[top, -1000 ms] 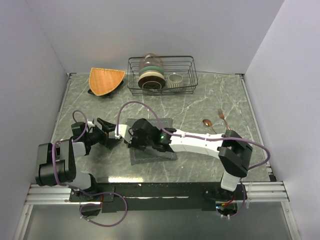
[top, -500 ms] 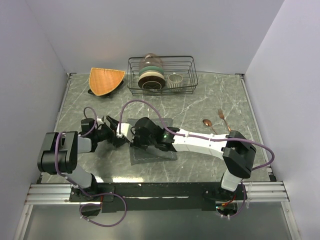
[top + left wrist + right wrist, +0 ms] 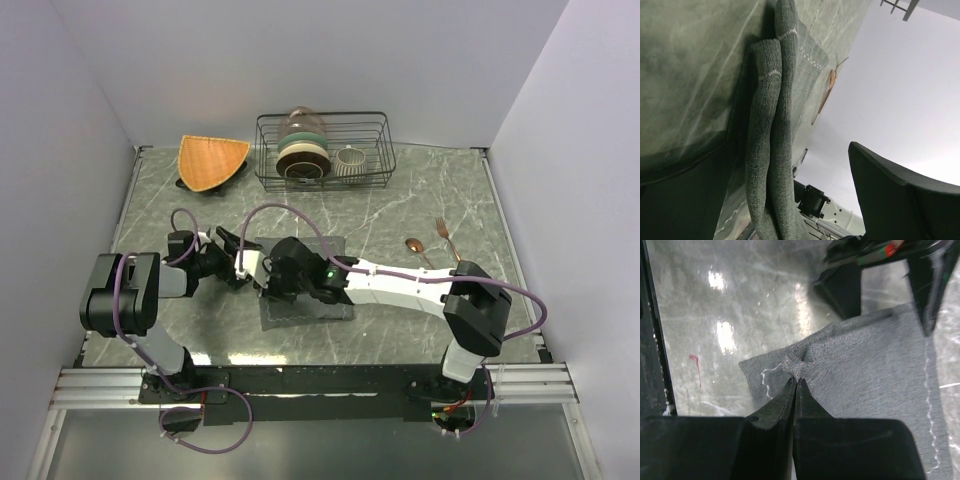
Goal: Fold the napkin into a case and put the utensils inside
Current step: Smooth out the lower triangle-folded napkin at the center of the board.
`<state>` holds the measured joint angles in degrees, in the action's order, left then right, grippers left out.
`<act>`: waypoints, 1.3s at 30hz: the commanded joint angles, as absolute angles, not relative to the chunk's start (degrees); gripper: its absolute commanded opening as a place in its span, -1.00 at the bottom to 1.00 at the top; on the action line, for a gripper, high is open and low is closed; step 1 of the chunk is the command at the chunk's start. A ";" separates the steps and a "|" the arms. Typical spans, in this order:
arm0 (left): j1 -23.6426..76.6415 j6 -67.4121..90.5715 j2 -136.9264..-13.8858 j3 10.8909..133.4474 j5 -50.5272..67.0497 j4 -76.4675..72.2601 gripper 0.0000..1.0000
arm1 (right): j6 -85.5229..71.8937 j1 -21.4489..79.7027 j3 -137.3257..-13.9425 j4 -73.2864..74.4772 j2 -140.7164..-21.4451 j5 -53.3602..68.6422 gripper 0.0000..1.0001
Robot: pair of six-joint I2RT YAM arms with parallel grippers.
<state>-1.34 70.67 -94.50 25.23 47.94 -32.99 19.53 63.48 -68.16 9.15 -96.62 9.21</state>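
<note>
Bright, even overhead light, white glare patches on the marble table (image 3: 740,305), blurry close foregrounds.

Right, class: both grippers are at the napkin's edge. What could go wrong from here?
The right gripper pinches only a small pucker of the napkin near its edge, so it may slip free. The open left gripper straddles a doubled cloth edge and may catch only one layer. The grippers sit close together and could bump.

The napkin (image 3: 310,310) lay on the table (image 3: 400,332) beneath the right gripper (image 3: 796,382), its edge between the left gripper's (image 3: 243,266) fingers. The utensils (image 3: 430,245) lay well right of both grippers, the rack (image 3: 322,150) behind them, and the mat (image 3: 212,160) left of it.
</note>
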 commanded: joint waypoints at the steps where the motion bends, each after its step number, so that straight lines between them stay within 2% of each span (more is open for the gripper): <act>1: -1.05 66.89 -94.75 27.95 44.65 -28.57 0.99 | 19.07 63.72 -67.24 8.70 -97.38 10.55 -1.00; 22: -1.05 63.45 -97.12 29.97 44.11 -25.57 0.99 | 13.97 66.97 -68.47 9.40 -100.99 13.10 -1.00; 39: 1.04 66.53 -85.17 23.64 46.67 -27.16 0.99 | 11.43 63.37 -69.79 7.91 -93.78 11.60 -1.00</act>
<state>-0.49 65.65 -87.94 23.97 45.47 -25.47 12.67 63.35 -67.35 9.89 -97.65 11.64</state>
